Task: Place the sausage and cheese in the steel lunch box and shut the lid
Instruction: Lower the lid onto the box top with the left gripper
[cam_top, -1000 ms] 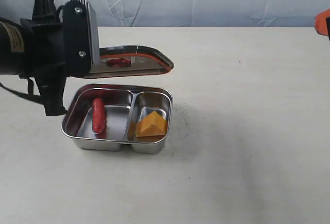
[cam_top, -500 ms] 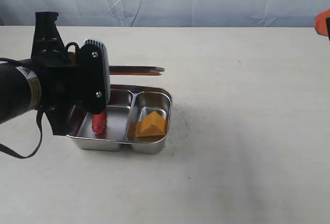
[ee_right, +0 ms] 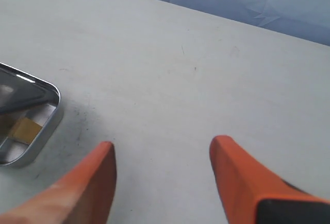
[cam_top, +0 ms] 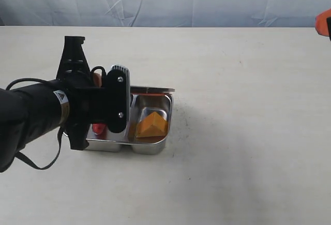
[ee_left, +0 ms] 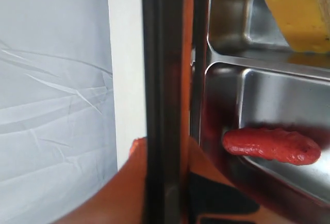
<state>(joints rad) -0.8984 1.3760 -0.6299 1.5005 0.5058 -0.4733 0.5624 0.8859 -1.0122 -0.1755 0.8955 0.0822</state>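
The left gripper (ee_left: 164,154) pinches the lid (ee_left: 162,54); the right gripper (ee_right: 162,152) is open. If the lid tips, the box (cam_top: 155,146) might not shut.

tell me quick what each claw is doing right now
left claw: closed on the dark smoky translucent plastic lid
right claw: open, holding nothing

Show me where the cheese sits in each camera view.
Exterior: cheese in the right-hand, smaller compartment of the box.
Left wrist: cheese cut off by the frame edge, in the compartment next to the sausage.
Right wrist: cheese a small yellow patch inside the box, near the frame edge.
Shared landmark: the box's steel rim.
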